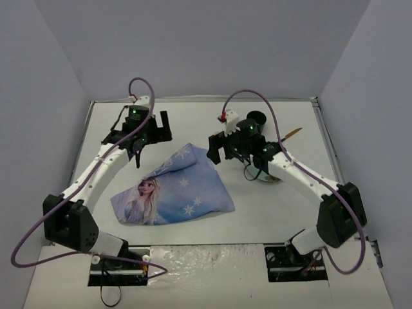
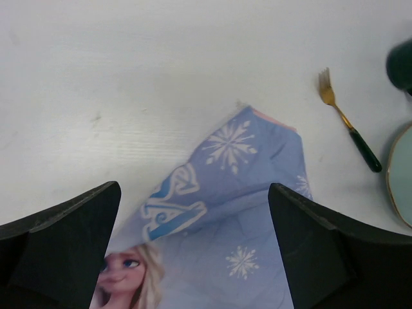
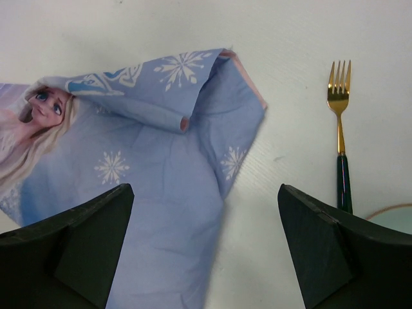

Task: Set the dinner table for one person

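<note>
The white dinner table holds a blue snowflake "ELSA" placemat, lying crumpled with its far corner folded over. My left gripper is open and empty above the placemat's far left edge; in the left wrist view its gripper straddles the cloth. My right gripper is open and empty at the placemat's far right corner; in the right wrist view the gripper straddles the cloth's right edge. A gold fork with a dark green handle lies to the right, apart from the cloth.
A dark green cup stands at the back right; it also shows in the left wrist view. The fork lies next to a pale blue gold-rimmed plate, which sits partly under my right arm. Grey walls enclose the table.
</note>
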Available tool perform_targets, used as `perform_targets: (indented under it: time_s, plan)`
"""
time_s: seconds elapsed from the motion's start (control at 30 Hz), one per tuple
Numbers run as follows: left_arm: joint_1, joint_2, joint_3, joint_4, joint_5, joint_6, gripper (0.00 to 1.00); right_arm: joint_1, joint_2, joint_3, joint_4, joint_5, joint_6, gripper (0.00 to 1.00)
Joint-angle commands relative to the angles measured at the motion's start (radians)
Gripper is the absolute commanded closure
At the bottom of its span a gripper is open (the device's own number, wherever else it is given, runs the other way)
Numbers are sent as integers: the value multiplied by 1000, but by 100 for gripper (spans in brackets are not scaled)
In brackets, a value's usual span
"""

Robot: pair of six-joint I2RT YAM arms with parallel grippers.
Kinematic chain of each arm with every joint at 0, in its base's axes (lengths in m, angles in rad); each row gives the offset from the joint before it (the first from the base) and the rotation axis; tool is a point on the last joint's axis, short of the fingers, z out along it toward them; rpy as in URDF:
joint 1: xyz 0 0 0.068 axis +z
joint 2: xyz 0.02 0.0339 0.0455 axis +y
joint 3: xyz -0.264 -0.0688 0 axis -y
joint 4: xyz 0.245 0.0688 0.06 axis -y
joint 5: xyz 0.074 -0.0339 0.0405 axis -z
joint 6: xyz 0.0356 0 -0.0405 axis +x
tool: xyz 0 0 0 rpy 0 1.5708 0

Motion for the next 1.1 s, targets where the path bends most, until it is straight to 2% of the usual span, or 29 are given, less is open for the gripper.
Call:
perform_targets:
  time_s: [0.0, 0.17, 0.33, 0.57, 0.73, 1.07]
  plan:
    - [82, -211, -102, -163, -159, -124, 3, 44, 130, 170, 14, -11, 16, 9]
    - [159, -399, -302, -250, -219, -208, 3, 130, 253, 287, -6, 171, 149, 8]
    - [227, -559, -415, -325, -263, -254, 3, 178, 365, 351, -21, 299, 283, 9]
    - [247, -589, -467, -355, -253, -255, 3, 196, 475, 403, -33, 306, 254, 9]
    - [249, -582, -487, -343, -227, -260, 3, 195, 534, 429, -33, 228, 220, 9]
    - [249, -582, -517, -320, -196, -264, 3, 196, 539, 439, -29, 348, 393, 11]
